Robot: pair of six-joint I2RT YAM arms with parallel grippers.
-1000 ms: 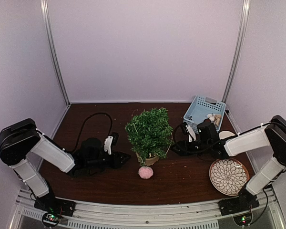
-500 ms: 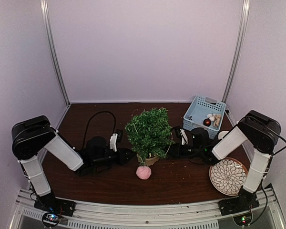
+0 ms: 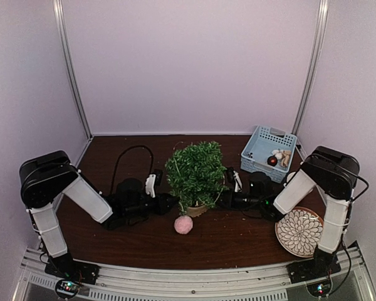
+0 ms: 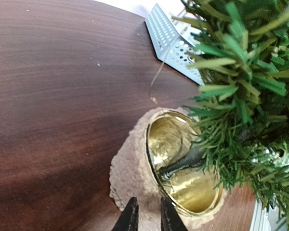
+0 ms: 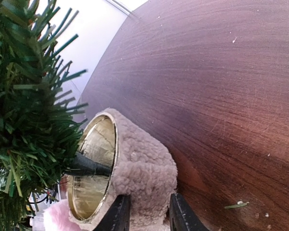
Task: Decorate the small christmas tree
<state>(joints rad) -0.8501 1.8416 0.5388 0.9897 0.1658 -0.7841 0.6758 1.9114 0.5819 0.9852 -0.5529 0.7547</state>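
Observation:
The small christmas tree [image 3: 196, 174] stands mid-table, bushy green, in a tan fuzzy-wrapped pot [image 3: 197, 209] with a gold inside. My left gripper [image 3: 171, 202] lies low at the pot's left side. In the left wrist view its tips [image 4: 148, 219] stand narrowly apart, with the pot's wrap [image 4: 132, 168] between them. My right gripper [image 3: 220, 199] lies low at the pot's right side. In the right wrist view its tips [image 5: 148, 214] close on the pot's wrap [image 5: 144, 168]. A pink pom-pom [image 3: 183, 224] lies in front of the pot.
A blue basket [image 3: 269, 150] with several ornaments stands at the back right; it also shows in the left wrist view [image 4: 171, 41]. A patterned plate [image 3: 299, 232] lies at the front right. A black cable [image 3: 122, 160] loops behind the left arm.
Both grippers have moved inward along the table to the tree's pot, one from each side. The pink pom-pom has shifted a little to the left.

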